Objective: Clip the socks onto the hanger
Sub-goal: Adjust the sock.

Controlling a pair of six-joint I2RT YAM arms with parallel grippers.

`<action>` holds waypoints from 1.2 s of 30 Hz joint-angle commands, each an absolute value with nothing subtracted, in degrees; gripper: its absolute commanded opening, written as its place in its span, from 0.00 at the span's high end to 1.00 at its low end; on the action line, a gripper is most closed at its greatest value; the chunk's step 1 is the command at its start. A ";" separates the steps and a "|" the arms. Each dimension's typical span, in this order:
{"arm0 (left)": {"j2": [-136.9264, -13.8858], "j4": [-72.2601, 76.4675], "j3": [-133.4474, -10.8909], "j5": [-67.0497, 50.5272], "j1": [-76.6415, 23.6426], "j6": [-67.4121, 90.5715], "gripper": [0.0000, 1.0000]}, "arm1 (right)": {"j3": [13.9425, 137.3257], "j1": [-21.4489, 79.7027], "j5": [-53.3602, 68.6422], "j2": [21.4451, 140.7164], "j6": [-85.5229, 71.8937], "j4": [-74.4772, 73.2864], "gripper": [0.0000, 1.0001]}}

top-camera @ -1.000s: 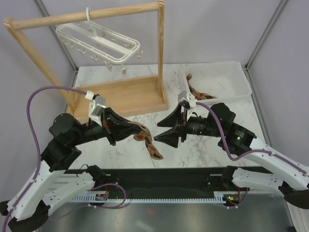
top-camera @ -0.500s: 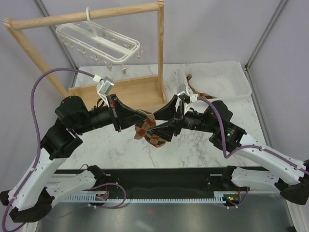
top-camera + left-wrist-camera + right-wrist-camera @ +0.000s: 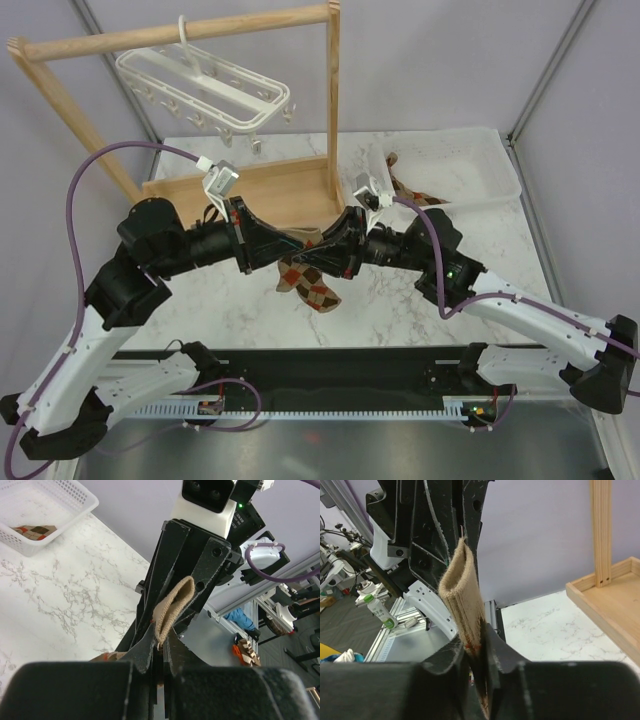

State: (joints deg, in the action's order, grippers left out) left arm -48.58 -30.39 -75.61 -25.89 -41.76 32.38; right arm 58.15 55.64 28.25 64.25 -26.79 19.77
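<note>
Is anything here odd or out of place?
The left gripper and right gripper both pinch one argyle sock in mid-air; the other sock lies in the white basket. Nothing looks spilled or damaged.

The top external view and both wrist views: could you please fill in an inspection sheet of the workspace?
Surface: marble table.
Job's things: held sock hangs between the arms above the table; second sock lies in the white basket; hanger on the wooden rack, no sock clipped.
Clutter: nothing seen.
Grippers: left gripper and right gripper, jaws shut on the held sock.
Cables: one purple cable per arm, neither snagged.
Surroundings: grey walls.
</note>
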 commanded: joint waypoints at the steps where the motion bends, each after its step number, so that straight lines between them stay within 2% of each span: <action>1: -47.90 -30.15 -77.87 -27.78 -42.01 34.19 0.98 | 57.92 55.55 30.58 63.89 -27.95 26.10 0.82; 2: -47.73 -30.15 -77.87 -27.51 -42.01 34.10 0.98 | 58.01 55.55 31.28 64.07 -28.30 26.36 0.92; 4: -47.46 -30.15 -77.70 -27.51 -42.01 33.67 0.98 | 57.92 55.55 32.69 64.25 -28.48 26.89 1.00; 9: -46.58 -32.51 -77.25 -24.97 -42.01 32.52 0.98 | 58.00 55.37 33.40 63.11 -28.30 24.89 1.00; 11: -45.97 -35.50 -77.26 -20.77 -42.01 30.77 0.81 | 59.67 54.94 32.96 63.19 -27.69 19.53 1.00; 12: -45.01 -36.64 -77.08 -18.74 -42.01 30.07 0.59 | 60.46 54.67 32.61 63.28 -27.69 17.51 1.00; 13: -44.39 -39.17 -76.99 -16.46 -42.01 28.06 0.45 | 61.25 54.32 32.52 64.15 -27.86 12.88 1.00; 14: -43.86 -41.29 -76.99 -10.17 -42.01 26.82 0.37 | 63.00 53.62 32.52 64.60 -28.21 10.14 1.00; 16: -43.42 -45.59 -78.22 -2.24 -42.01 22.60 0.35 | 64.59 52.82 32.43 65.47 -28.56 1.72 1.00; 17: -43.24 -49.53 -78.48 5.63 -42.01 21.11 0.35 | 64.86 52.56 32.26 65.65 -28.30 0.19 1.00; 19: -42.98 -51.93 -78.14 14.27 -42.10 18.38 0.34 | 62.86 52.56 30.07 64.00 -27.69 -2.98 1.00; 23: -42.72 -50.20 -77.96 18.27 -41.92 16.35 0.36 | 59.77 52.47 27.25 60.39 -26.46 -3.51 1.00; 27: -41.49 -40.82 -77.17 19.78 -41.92 12.86 0.31 | 59.50 52.38 28.21 59.24 -25.23 -3.51 1.00; 31: -41.39 -30.60 -75.67 22.75 -41.92 6.69 0.32 | 60.38 52.38 30.06 59.33 -24.35 -3.78 1.00; 32: -43.05 -29.72 -76.28 22.50 -41.84 5.46 0.30 | 60.64 52.38 30.84 59.15 -24.17 -3.78 1.00; 33: -44.11 -28.92 -77.68 21.80 -41.75 3.80 0.04 | 60.73 52.38 31.28 58.98 -24.00 -3.87 1.00; 34: -45.43 -27.87 -78.30 21.62 -41.57 3.26 0.00 | 60.82 52.38 31.55 58.19 -23.56 -3.78 1.00; 36: -49.19 -27.51 -80.84 19.17 -40.08 2.38 0.00 | 60.56 52.38 31.73 57.13 -23.03 -3.78 1.00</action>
State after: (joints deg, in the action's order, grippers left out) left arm -44.12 -34.02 -77.36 19.29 -41.39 8.45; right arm 59.27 52.58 29.93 59.64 -24.91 -4.64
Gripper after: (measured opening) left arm 0.992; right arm 0.033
